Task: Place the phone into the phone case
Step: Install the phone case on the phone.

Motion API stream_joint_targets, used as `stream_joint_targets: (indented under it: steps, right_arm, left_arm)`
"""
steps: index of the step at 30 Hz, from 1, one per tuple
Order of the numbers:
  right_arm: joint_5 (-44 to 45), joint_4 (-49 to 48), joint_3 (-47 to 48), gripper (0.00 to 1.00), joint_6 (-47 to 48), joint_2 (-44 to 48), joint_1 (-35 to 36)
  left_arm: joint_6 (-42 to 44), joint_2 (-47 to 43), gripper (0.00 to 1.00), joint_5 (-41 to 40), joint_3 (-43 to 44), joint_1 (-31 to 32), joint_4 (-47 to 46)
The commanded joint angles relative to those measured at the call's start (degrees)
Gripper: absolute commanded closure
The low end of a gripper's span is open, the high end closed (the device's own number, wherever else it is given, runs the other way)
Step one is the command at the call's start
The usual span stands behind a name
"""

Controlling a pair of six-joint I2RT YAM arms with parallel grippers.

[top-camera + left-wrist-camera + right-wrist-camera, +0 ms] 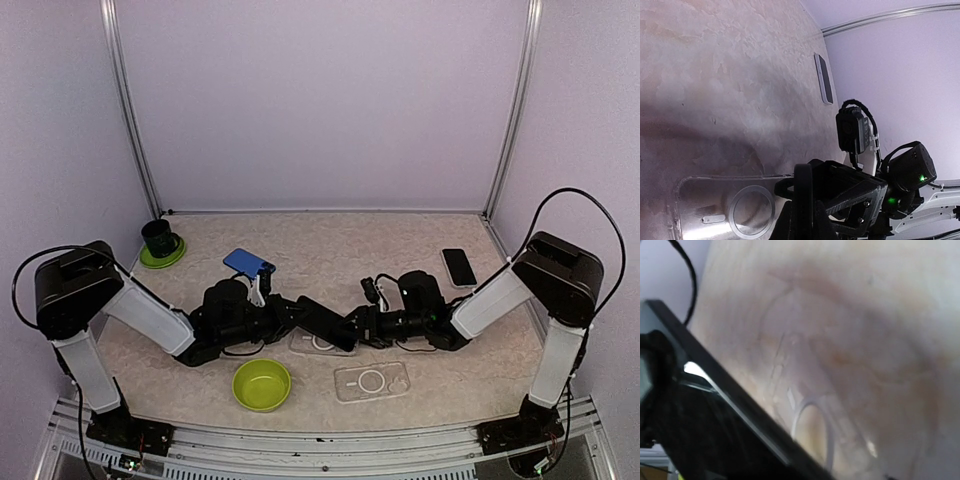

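The tabletop (pixel 330 235) carries everything, and places here are given from the green bowl (pixel 261 384) at its near edge.

Two arms reach in and meet just beyond the bowl and a little to its right. There are two clear cases. The spare case (pixel 372 381) lies flat just right of the bowl. The target case (pixel 318 346) lies beyond the bowl's right side, partly under the arms' meeting point.

There are three phones:
- The held phone (pixel 328 322) is black and hangs tilted right above the target case. I cannot tell whether it touches the case.
- The blue phone (pixel 249 263) shows straight beyond the bowl, past the left arm's wrist.
- The far phone (pixel 459 267) is dark and lies flat well to the right of the bowl, toward the back.

There is one bowl, and one green plate (pixel 180 253) well to the bowl's left and back. One black cup (pixel 158 235) stands on the plate.

The left claw (pixel 298 315) is pressed together, pinching the held phone by its left end. The right claw (pixel 362 326) meets the phone's other end. The left wrist view shows it close against the phone's edge, but it is still spread, not yet gripping.
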State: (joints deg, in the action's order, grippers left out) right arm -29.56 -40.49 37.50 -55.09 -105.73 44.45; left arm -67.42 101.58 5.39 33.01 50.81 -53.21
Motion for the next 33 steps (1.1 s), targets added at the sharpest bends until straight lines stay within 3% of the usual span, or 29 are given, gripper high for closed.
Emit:
stream_joint_targets:
  steps: [1, 7, 13, 18, 21, 28, 33]
  right_arm:
    - [-4.67, -8.40, 1.87, 0.37, -2.56, -1.40, 0.38]
    - [-7.78, -15.82, 1.95, 0.48, -5.42, -2.70, 0.79]
    - [-8.30, -16.24, 2.03, 0.53, -5.15, -2.64, 1.53]
    - [-6.62, -14.99, 1.45, 0.45, -7.32, -2.93, 1.56]
    - [-5.94, -16.47, 0.48, 0.42, -9.51, -2.99, 1.90]
    - [-3.94, -18.78, -0.98, 0.39, -14.35, -2.27, 3.15]
    - [-3.48, -21.24, -1.19, 0.39, -17.90, -2.25, 3.58]
  left_arm:
    - [-1.24, -3.01, 1.00, 0.97, -1.04, -0.16, -6.57]
    - [-1.27, -3.39, 1.00, -0.05, -1.77, -0.49, -5.86]
    - [-1.34, -3.85, 1.00, -1.12, -2.32, -0.54, -4.88]
    - [-2.16, -4.09, 1.00, -4.96, -3.10, 1.63, -3.25]
    - [-1.00, -4.81, 1.00, -11.30, -2.60, 3.89, 0.44]
    - [1.67, -8.06, 1.00, -23.79, -3.61, 8.58, 2.23]
    - [0.62, -8.74, 1.00, -27.67, -5.55, 11.32, 0.31]
